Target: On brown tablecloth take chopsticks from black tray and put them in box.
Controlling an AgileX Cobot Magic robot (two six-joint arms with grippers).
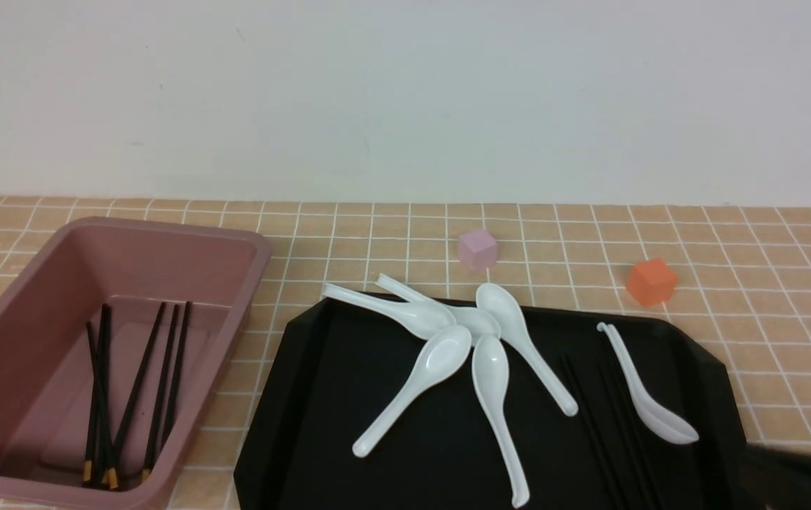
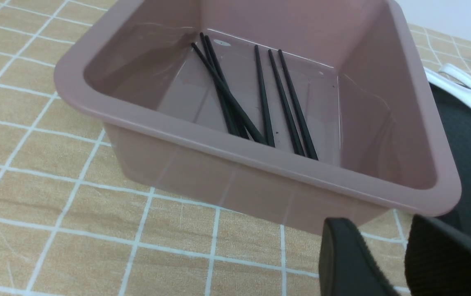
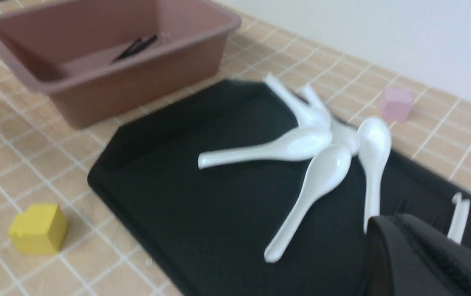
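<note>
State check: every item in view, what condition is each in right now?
box: upright, open top.
boxed chopsticks: lying inside, some crossed.
tray chopsticks: flat on the black tray, untouched.
spoons: lying on the tray, five fanned together.
pink cube: resting on the brown tablecloth.
orange cube: resting on the cloth.
left end effector: open, empty.
right end effector: blurred, shut.

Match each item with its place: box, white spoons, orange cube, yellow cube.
1 box
2 white spoons
3 orange cube
4 yellow cube

A lying on the black tray
B holding chopsticks
C on the brown tablecloth, beyond the tray's far right corner
D on the cloth beside the tray, shown only in the right wrist view

Pairs: 1-B, 2-A, 3-C, 4-D
</note>
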